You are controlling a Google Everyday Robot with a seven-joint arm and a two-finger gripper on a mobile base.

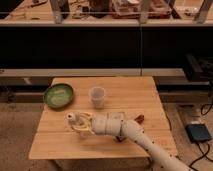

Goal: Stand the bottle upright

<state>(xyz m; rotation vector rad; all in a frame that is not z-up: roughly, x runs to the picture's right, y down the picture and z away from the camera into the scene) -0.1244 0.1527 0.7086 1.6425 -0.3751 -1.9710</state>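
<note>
The small pale bottle (73, 119) with its whitish cap is at the left front part of the wooden table (125, 90). It sits at my gripper (80, 124) and looks tilted with the cap up and to the left. My gripper is opening at the bottle. My arm (135, 135) reaches in from the lower right across the table's front.
A translucent white cup (97, 96) stands upright mid-table, just behind the gripper. A green bowl (58, 94) sits at the left rear. A dark red packet (140, 118) shows partly behind my arm. A dark box (199, 132) lies on the floor at the right.
</note>
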